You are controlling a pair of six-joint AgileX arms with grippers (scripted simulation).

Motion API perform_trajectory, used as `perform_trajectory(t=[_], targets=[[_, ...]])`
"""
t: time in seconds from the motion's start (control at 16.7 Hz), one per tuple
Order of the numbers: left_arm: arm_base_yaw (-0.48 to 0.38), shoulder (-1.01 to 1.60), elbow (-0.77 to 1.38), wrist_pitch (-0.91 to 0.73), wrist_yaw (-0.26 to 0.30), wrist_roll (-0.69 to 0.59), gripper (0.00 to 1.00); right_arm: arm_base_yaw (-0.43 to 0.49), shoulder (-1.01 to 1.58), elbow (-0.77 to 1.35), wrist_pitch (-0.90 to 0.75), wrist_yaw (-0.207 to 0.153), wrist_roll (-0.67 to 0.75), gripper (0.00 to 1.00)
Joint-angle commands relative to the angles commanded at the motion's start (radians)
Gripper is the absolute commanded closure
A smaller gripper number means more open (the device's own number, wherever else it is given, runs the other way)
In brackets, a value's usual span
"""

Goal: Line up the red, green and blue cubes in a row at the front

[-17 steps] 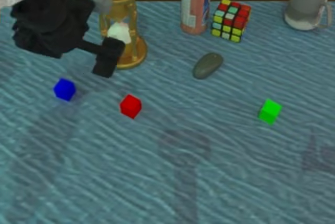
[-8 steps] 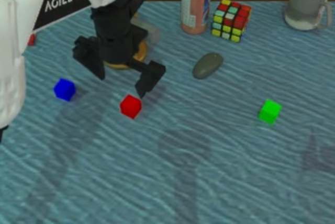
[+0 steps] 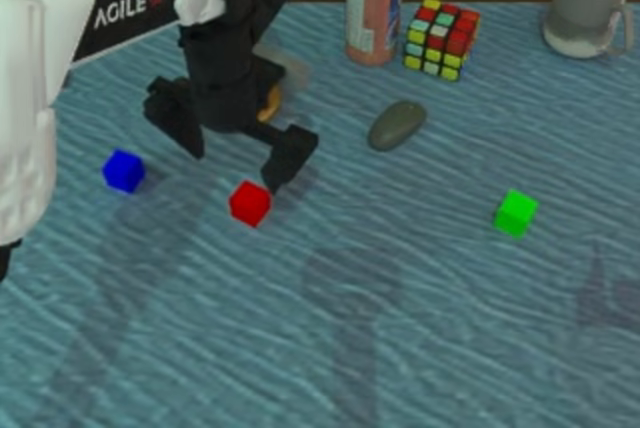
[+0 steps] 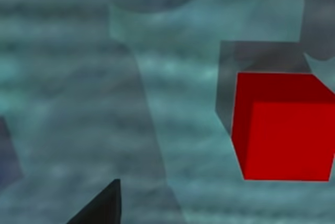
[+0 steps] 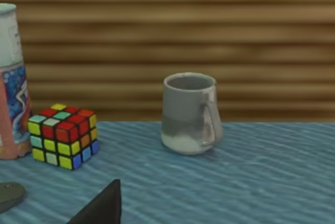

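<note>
Rippled blue-green cloth covers our worktop (image 3: 420, 348), with wood slats behind. Our left gripper (image 3: 232, 148) hangs with jaws spread just behind the red cube (image 3: 249, 203). Blue cube (image 3: 123, 170) sits left, green cube (image 3: 515, 213) well right.

The left arm (image 3: 40, 98) has white casing, a black band lettered "AGILE X" in white, and a matte black wrist ending in two blocky black fingers (image 3: 288, 155).

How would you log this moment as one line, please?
left gripper: open, above red cube | blue cube, green cube: untouched | right arm: out of view
</note>
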Motion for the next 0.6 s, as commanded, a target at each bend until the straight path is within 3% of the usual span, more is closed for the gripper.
perform_trajectory(t=[0.36, 0.6], targets=[[-0.001, 0.088, -0.124, 0.219, 0.001, 0.0, 0.0, 0.0, 0.0, 0.0, 0.0, 0.0, 0.0, 0.0], [-0.001, 0.1, -0.137, 0.239, 0.001, 0.0, 0.0, 0.0, 0.0, 0.0, 0.0, 0.0, 0.0, 0.0]])
